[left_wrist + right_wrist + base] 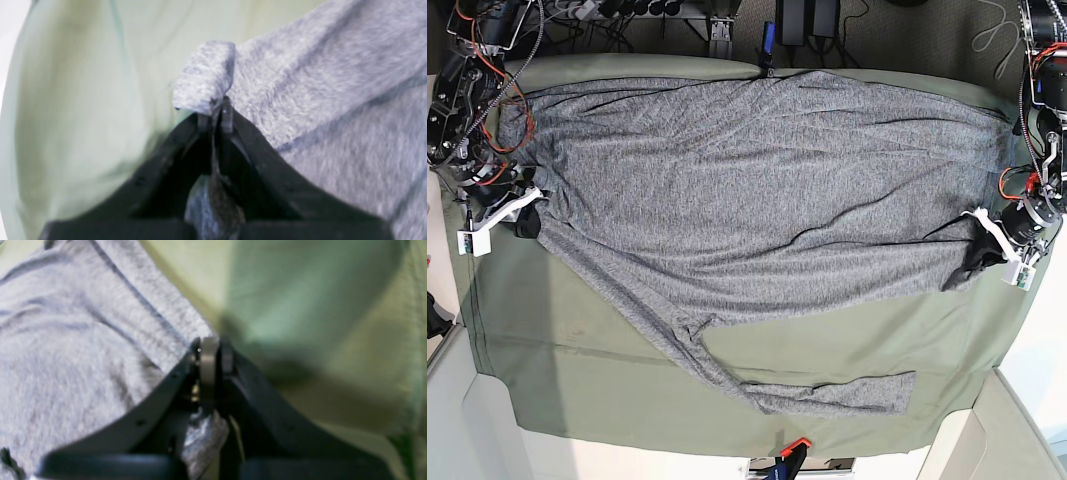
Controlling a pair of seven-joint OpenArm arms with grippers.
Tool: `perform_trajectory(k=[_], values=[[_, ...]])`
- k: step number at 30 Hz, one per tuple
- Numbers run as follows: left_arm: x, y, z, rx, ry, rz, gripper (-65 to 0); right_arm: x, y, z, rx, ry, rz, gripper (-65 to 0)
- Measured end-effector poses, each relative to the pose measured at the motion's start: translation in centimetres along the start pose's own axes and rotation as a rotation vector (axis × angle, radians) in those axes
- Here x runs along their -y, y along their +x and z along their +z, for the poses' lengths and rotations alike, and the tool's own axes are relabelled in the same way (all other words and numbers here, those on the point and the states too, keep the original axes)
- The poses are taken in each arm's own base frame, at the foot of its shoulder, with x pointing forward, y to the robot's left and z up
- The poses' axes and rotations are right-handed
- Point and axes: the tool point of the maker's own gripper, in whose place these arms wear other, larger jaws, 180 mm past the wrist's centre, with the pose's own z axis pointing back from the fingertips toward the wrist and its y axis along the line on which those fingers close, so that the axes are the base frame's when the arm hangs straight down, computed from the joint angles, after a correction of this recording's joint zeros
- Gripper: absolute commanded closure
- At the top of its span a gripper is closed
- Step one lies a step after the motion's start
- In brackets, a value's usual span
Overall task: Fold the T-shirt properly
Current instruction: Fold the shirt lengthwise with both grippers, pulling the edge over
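T-shirt (pixel 757 170) spread across green-clothed counter (pixel 577 350), left claw (pixel 215 115) & right claw (pixel 210 353) each clenched on an edge, prob. hem corners (blurry), so lift both evenly w/ cloth taut.

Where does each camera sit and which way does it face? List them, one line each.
Left wrist: behind the left gripper, looking along its fingers pinching the T-shirt.
Right wrist: behind the right gripper, shut on the shirt's edge.
Base: overhead, looking down on the green cloth and both arms.
All three show the shirt.
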Motion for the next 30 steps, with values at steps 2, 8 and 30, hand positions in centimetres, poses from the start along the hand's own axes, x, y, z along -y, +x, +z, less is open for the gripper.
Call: perform_trajectory(k=[2, 8, 30], values=[[-0.6, 0.1, 0.6, 0.013, 0.021, 0.007, 0.0, 0.4, 0.1, 0.5, 0.001, -0.009, 0.015, 0.0], [-1.7, 0.6, 2.9, 0.058, 0.066, 0.007, 0.0, 2.0, -0.7, 1.5, -0.024, -0.038, 0.036, 0.0], [1.7, -0.4, 9.1, 0.128, 0.066, -0.064, 0.0, 4.2, -3.0, 6.9, 0.003, -0.084, -0.038, 0.0]])
